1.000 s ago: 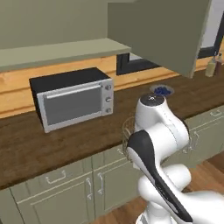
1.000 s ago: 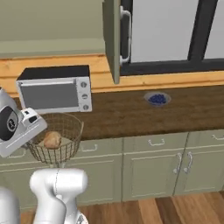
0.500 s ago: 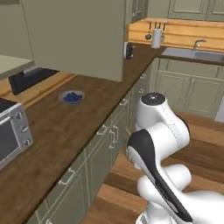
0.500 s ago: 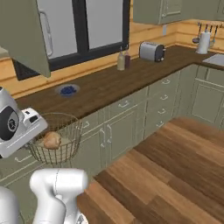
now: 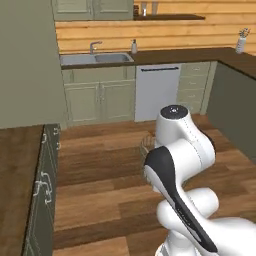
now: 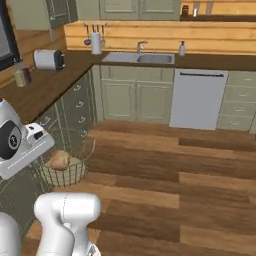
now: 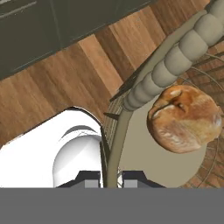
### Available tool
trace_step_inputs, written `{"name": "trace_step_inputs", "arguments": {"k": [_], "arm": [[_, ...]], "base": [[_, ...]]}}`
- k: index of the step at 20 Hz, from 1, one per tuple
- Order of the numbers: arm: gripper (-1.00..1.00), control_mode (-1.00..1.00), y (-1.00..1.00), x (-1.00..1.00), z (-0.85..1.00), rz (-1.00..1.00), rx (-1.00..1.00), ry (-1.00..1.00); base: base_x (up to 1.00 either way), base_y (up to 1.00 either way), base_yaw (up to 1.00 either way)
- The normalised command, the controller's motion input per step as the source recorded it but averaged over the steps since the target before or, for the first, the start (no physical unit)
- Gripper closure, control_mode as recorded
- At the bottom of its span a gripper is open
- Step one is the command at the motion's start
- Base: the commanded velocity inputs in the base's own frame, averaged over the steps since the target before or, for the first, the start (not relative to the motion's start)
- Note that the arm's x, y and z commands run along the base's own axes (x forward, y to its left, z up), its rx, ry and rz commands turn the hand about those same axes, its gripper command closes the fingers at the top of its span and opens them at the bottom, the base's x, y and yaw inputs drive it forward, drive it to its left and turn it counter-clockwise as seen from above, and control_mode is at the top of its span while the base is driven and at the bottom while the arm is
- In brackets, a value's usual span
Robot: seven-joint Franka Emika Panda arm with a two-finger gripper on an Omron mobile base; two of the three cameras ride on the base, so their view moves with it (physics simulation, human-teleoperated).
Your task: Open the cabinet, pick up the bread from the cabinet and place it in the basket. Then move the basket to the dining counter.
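Observation:
The basket, cream wire mesh, hangs above the wood floor at the arm's left side. The golden-brown bread lies on its pale base. In the hand view my gripper is shut on the basket's thick rim, and the bread sits just beyond it. A bit of the mesh peeks out behind the arm. The cabinet's open sage door fills the left. The dining counter, with a plain grey front and a dark top, stands at the far right.
Ahead are a sink, a white dishwasher and sage drawers under a dark worktop. A toaster and a jar stand on that worktop. Open wood floor stretches in between.
The whole scene has swung round with the base: toaster oven has gone, wall counter has moved to the left edge, sink wall and floor have come in. The basket with the bread stays in my gripper.

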Motion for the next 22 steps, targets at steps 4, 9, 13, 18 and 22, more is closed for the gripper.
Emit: {"name": "trace_step_inputs", "arguments": {"k": [4, 9, 13, 18, 22], "arm": [[1.00, 1.00, 0.00, 0.00, 0.00, 0.00, 0.00, 0.00], [1.00, 1.00, 0.00, 0.00, 0.00, 0.00, 0.00, 0.00], [1.00, 1.00, 0.00, 0.00, 0.00, 0.00, 0.00, 0.00], [1.00, 1.00, 0.00, 0.00, 0.00, 0.00, 0.00, 0.00], [1.00, 1.00, 0.00, 0.00, 0.00, 0.00, 0.00, 0.00]], "base": [[0.00, 0.01, -0.94], [0.00, 0.05, -0.99], [0.00, 0.06, -0.99], [0.77, 0.34, -0.71], [1.00, 0.52, -0.38]]}}
